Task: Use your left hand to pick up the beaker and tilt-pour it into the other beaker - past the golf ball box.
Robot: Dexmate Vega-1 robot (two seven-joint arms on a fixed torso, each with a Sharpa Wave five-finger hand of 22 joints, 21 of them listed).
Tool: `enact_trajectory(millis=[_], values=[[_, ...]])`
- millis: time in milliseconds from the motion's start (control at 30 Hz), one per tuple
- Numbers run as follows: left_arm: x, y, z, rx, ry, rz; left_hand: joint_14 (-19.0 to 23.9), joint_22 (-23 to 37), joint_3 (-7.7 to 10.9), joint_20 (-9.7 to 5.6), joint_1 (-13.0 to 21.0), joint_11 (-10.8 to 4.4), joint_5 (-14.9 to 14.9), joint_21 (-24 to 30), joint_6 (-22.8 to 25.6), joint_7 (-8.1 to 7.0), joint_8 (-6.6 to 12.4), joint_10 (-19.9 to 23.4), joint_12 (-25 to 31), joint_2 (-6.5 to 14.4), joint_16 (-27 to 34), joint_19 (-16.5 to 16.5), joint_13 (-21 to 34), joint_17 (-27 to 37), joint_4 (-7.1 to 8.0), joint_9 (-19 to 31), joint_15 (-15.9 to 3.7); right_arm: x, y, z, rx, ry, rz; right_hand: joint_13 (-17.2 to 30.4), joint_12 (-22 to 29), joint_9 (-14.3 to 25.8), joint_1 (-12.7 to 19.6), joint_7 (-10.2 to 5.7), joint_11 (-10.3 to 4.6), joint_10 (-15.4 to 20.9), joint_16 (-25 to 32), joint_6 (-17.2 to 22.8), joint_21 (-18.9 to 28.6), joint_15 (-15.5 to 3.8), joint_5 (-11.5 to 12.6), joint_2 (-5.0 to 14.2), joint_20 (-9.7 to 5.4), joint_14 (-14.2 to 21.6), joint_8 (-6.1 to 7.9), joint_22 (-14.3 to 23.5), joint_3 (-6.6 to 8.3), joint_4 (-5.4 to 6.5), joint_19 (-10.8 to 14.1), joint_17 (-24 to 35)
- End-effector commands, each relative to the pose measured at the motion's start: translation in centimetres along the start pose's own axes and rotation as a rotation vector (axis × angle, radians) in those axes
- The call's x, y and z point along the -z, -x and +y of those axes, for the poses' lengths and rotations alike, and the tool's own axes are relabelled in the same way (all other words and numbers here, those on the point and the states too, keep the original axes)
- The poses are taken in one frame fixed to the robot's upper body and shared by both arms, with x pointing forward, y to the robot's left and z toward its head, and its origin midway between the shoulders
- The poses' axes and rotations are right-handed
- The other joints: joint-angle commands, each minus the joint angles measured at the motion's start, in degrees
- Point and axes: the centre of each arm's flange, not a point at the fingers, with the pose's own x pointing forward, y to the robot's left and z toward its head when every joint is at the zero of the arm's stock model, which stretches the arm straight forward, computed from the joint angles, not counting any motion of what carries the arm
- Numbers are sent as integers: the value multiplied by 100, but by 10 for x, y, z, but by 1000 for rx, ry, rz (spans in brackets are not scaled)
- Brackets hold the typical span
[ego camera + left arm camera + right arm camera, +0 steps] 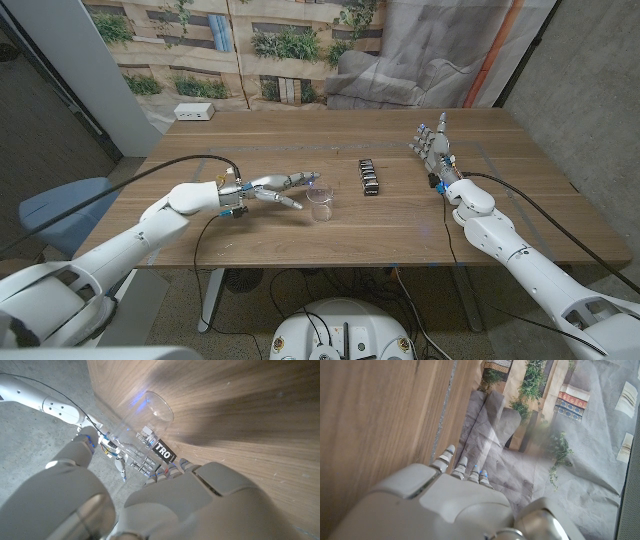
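While the left hand [275,188] reaches open-fingered beside the beaker [320,203], the box [159,455] reads "TRO".

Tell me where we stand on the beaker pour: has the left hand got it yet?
Nothing is finished yet. The left hand has reached the clear beaker, its fingers spread beside it; I cannot confirm a closed grip, and the beaker stands upright on the table. The golf ball box lies just beyond. The right hand waits, empty. Still to do: grasp, lift, carry past the box, pour. I cannot make out the second beaker.
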Motion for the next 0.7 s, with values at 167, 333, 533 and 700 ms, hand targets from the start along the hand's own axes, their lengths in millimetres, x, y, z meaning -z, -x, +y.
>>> enact_trajectory(millis=[167, 333, 533, 700], values=[[3, -11, -10, -19, 61, 33, -16, 9, -27, -23, 196, -231, -12, 32, -600, -56, 125, 160, 130, -15, 36, -575, 35, 13, 28, 19, -130, 0, 0, 0, -1, 0, 0, 30, 35, 9, 14, -5, -16, -23, 17, -43, 38, -112, 32, 514, 29, -25, 31, 26, -34, 6, -18, 8], [2, -13, -12, -1, 72, 32, -35, 9, -41, 10, 274, -323, -17, 9, -302, -33, 233, 458, 181, -27, -27, -562, 37, 13, 27, 18, -53, 0, 0, 0, -1, 0, 0, 30, 35, 9, 15, -11, -16, -24, 18, -32, 38, -109, 32, 514, 32, -24, 35, 26, -34, 6, -18, 8], [0, -17, -16, 21, 60, 21, -25, 10, -55, 55, 360, -334, -16, 11, 28, -10, 346, 764, 228, -29, -46, -505, 37, 14, 28, 17, 19, 0, 0, 0, -1, 0, 0, 30, 36, 9, 14, -14, -10, -21, 17, -33, 38, -116, 32, 515, 31, -26, 34, 26, -33, 6, -18, 8], [-1, -20, -17, 17, 59, 19, 195, 9, -73, 31, 452, -366, -13, 31, 337, 15, 446, 1005, 246, -34, -3, -374, 35, 11, 27, 18, -30, 0, 0, 0, -1, 0, 0, 30, 34, 9, 14, -12, -8, -26, 20, -37, 39, -112, 32, 515, 31, -20, 33, 26, -34, 6, -15, 8]])
